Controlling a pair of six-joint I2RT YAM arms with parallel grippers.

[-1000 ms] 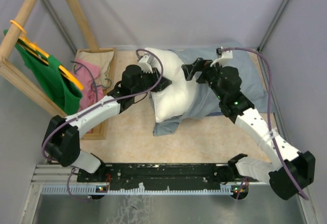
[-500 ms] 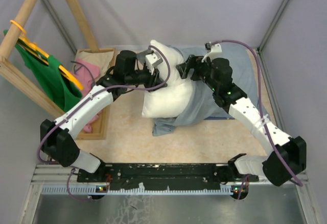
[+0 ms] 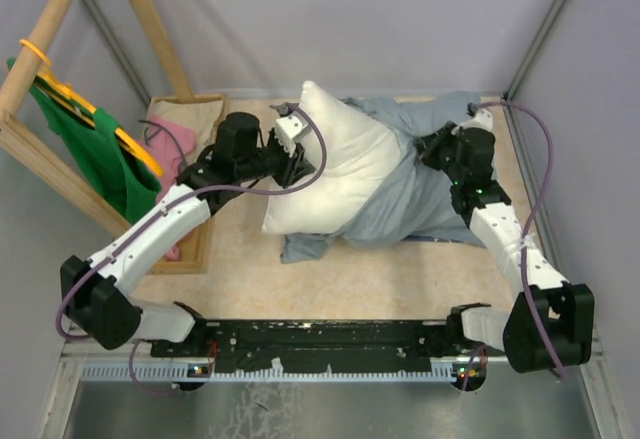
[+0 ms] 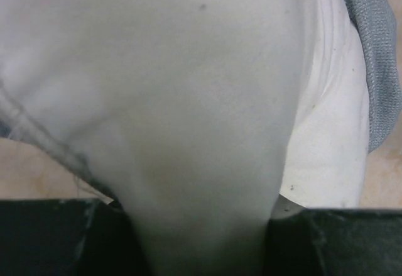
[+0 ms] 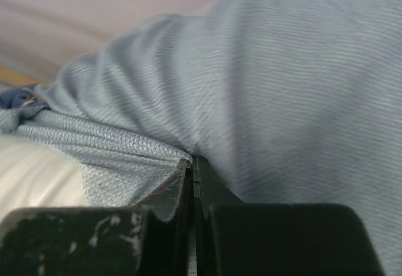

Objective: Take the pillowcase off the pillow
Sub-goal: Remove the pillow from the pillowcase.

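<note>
Two arms reach out from the near edge of the table (image 3: 400,279). Nearest lies a hem of the pillowcase (image 3: 420,199) (grey-blue inside facing out). The case is bunched to the right of the pillow (image 3: 335,169) and covers its right edge. Left gripper (image 3: 298,162): fingers clamped on a fold at the pillow's left side. The white pillow is largely bare and lies slantwise. Right gripper (image 3: 432,147): fingers pressed together on pillowcase fabric, farther back at right.

Open tabletop (image 3: 400,274) before the pillow (image 3: 335,174); wooden rack (image 3: 152,24) hard left.
</note>
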